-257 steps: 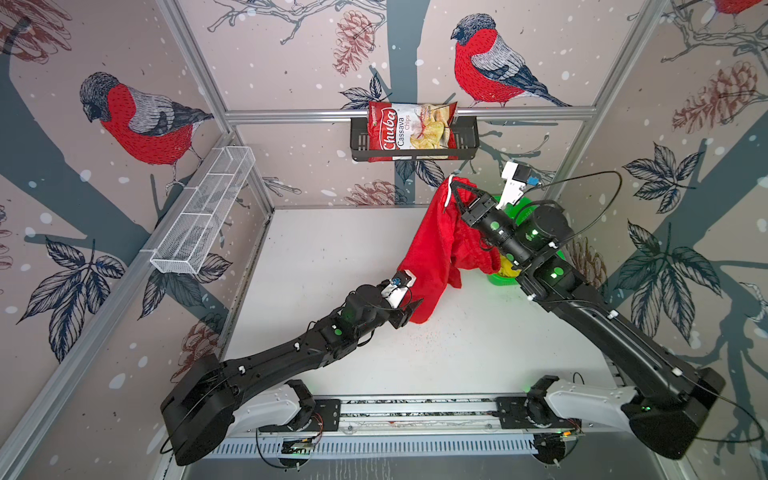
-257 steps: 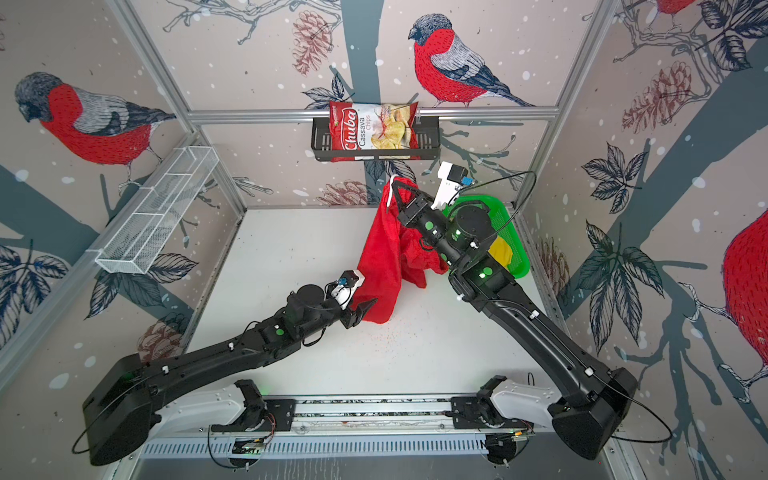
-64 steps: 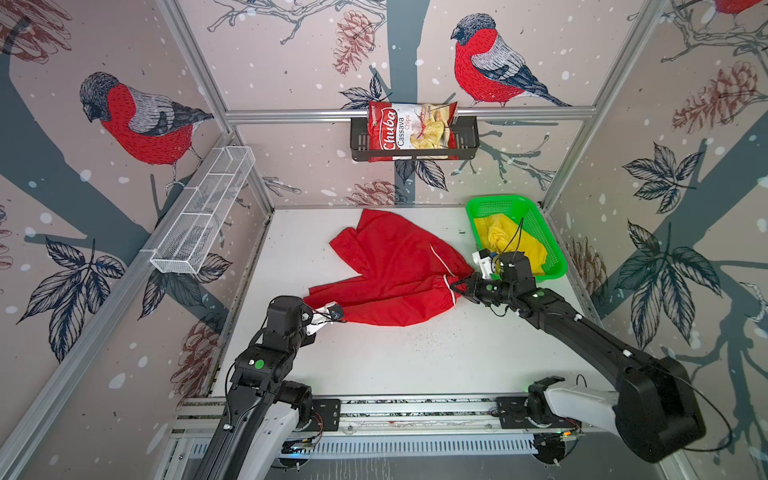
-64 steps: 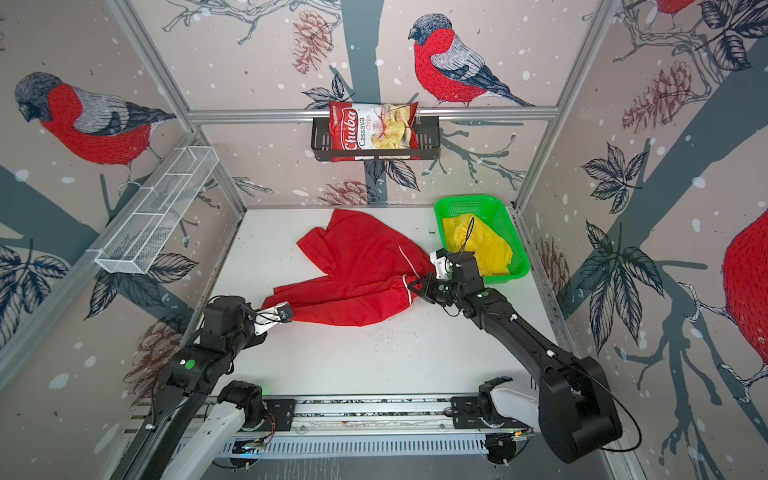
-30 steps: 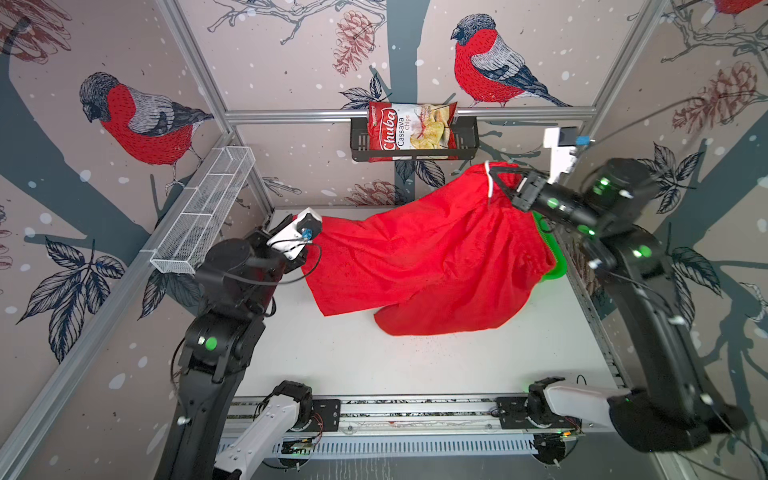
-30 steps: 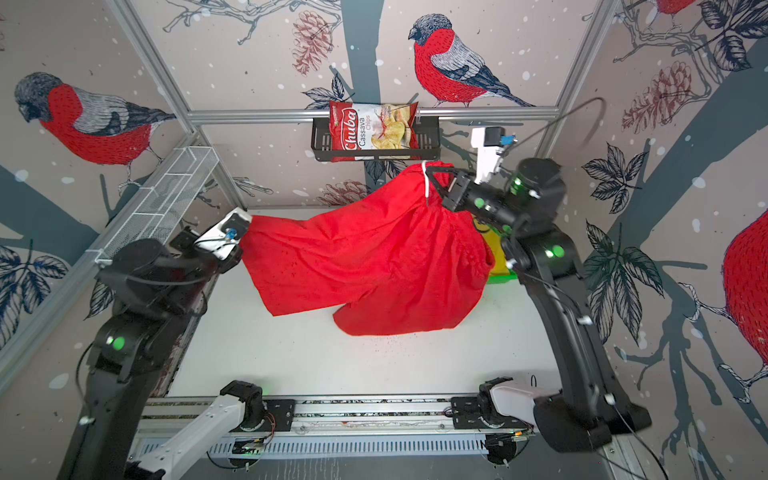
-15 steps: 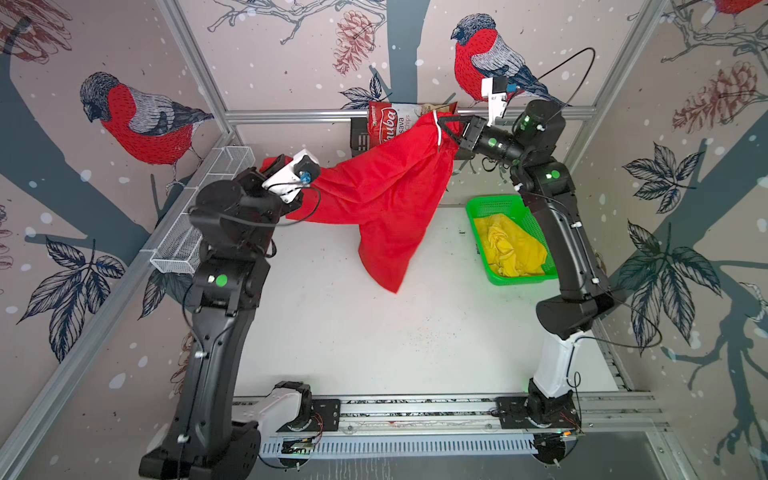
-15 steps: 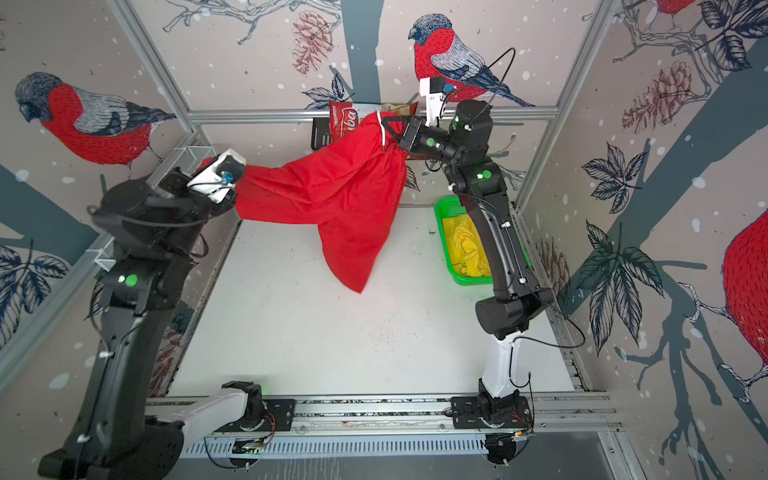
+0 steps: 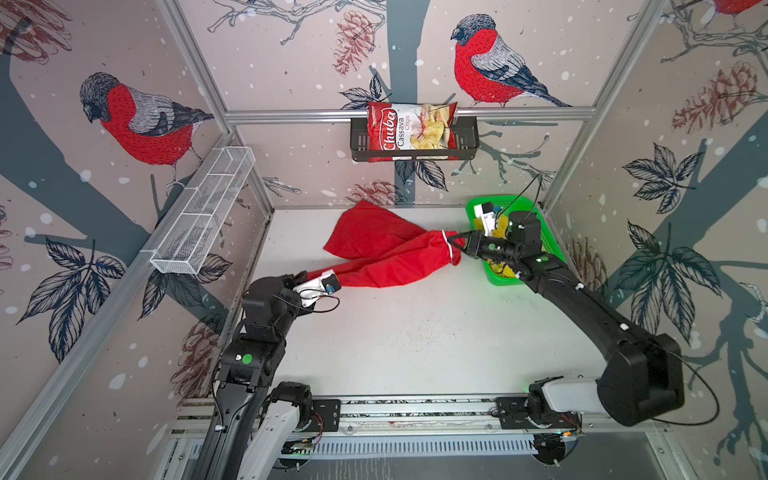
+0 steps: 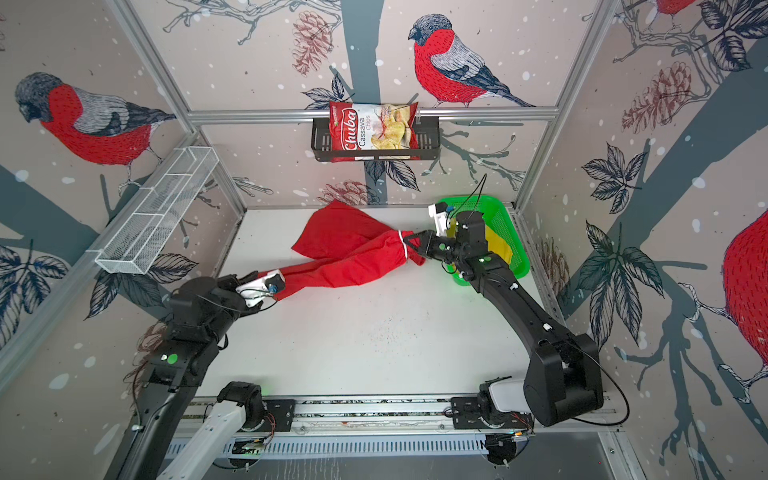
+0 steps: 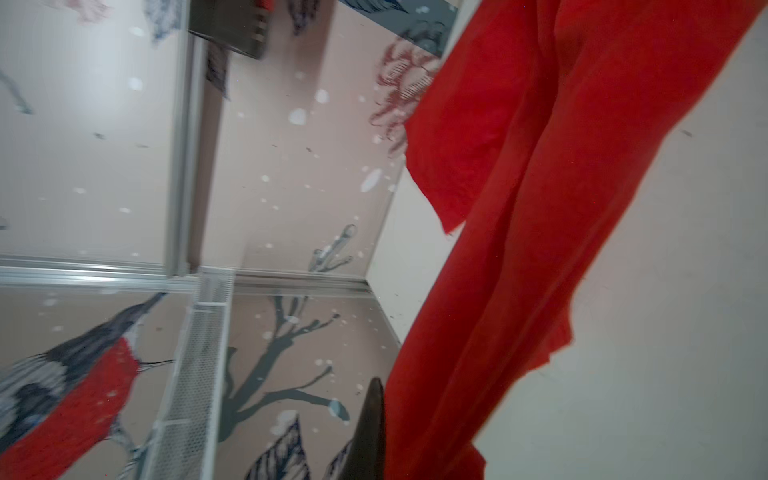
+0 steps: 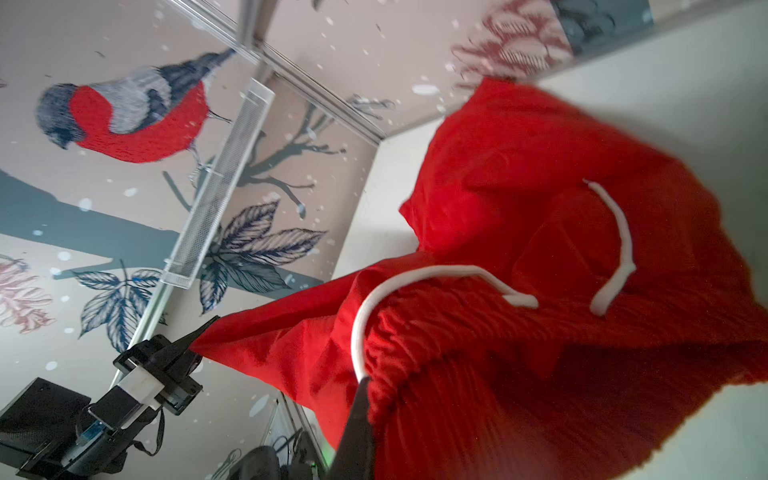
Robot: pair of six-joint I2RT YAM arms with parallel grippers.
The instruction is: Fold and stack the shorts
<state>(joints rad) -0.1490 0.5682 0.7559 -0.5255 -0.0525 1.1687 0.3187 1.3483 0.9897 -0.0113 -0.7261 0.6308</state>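
Across the back half of the white table [image 9: 415, 340], the red shorts [image 9: 386, 257] hang stretched between the two arms, with a fold of cloth spread toward the back wall. The right gripper [image 9: 456, 246] is clenched on the gathered waistband, where the white drawstring [image 12: 619, 232] loops out (one loop runs right up to the fingertip in the right wrist view). The left gripper [image 10: 254, 276] pinches the opposite end of the cloth, high above the table and near the left wall. The yellow shorts [image 10: 498, 245] lie in the green mesh basket [image 10: 517, 249] at the back right corner, partly hidden behind the right arm.
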